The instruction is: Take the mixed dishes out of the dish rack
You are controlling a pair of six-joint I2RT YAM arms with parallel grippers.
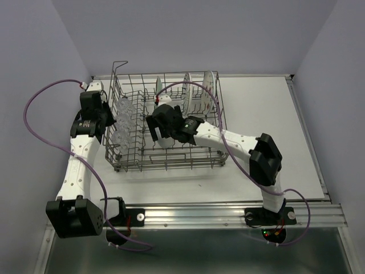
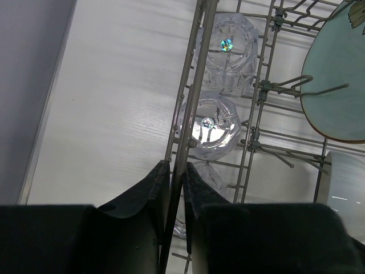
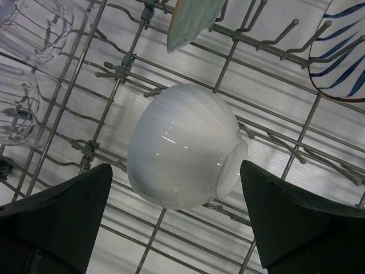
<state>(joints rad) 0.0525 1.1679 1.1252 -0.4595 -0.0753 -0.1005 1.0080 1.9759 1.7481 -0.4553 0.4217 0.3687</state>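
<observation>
A: Left gripper (image 2: 175, 181) state?
B: Narrow; its fingers (image 2: 154, 191) pinch the left side wire of the rack (image 1: 171, 167), one finger outside and one inside; nothing else is held.
A: What sits by it?
B: Glasses (image 2: 210, 125) in a row just inside that wall, mouths down; green plate (image 2: 336, 85) further right, upright between tines.
A: Right gripper?
B: Right gripper (image 3: 175, 171) is wide and holds nothing; it hangs over the white bowl (image 3: 177, 151) with a finger on either side; no contact visible.
A: Bowl pose?
B: Tipped on the tines, foot pointing right in the wrist view; in the top view it lies mid rack, toward the near side, mostly hidden under the gripper.
A: Other dishes?
B: All in the rack; the green plate stands just beyond the bowl, a striped plate (image 3: 342, 51) to the right of it; more glasses down the left column.
A: Rack position?
B: On the table (image 1: 274, 114), left of centre, between the two arms.
</observation>
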